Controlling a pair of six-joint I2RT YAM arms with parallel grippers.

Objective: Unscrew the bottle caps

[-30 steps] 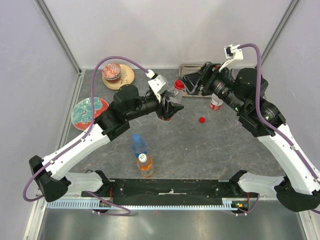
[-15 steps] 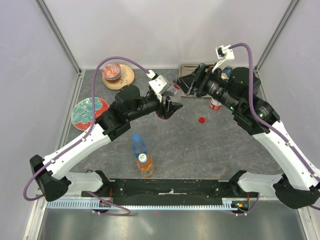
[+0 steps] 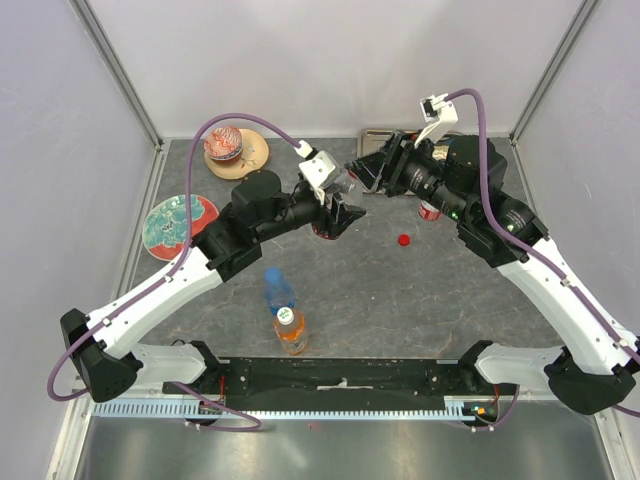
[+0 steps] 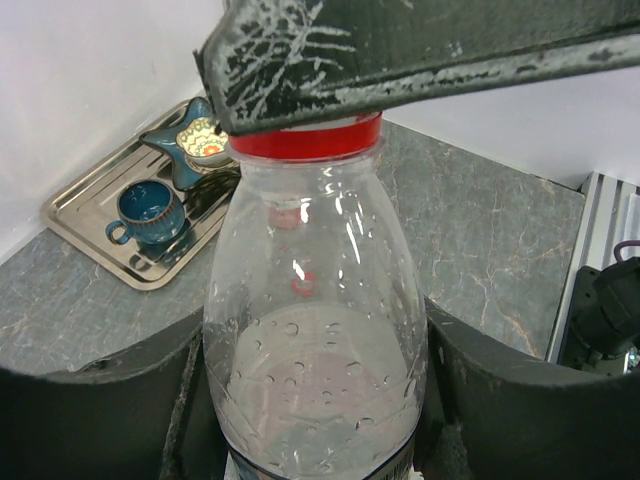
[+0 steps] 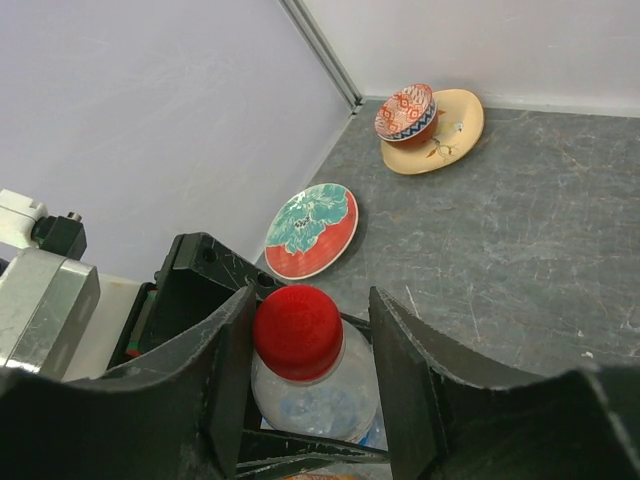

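Observation:
My left gripper (image 4: 315, 400) is shut on the body of a clear bottle (image 4: 315, 330) with a red cap (image 4: 305, 140) and holds it upright; it also shows in the top view (image 3: 338, 212). My right gripper (image 5: 310, 340) is open and straddles that red cap (image 5: 297, 330), its left finger against the cap and a gap on the right; from above it sits over the bottle's top (image 3: 362, 178). A loose red cap (image 3: 404, 239) lies on the table. A red-labelled bottle (image 3: 431, 208) stands under the right arm. A blue bottle (image 3: 278, 285) and an orange bottle (image 3: 290, 330) stand near the front.
A metal tray (image 4: 90, 215) with a blue cup (image 4: 145, 205) stands at the back. A red and teal plate (image 3: 178, 220) lies at the left. A patterned bowl on a yellow plate (image 3: 235, 148) sits at the back left.
My right arm has swung left and brought its open fingers around the cap of the held bottle. My left gripper has stayed in place with the bottle.

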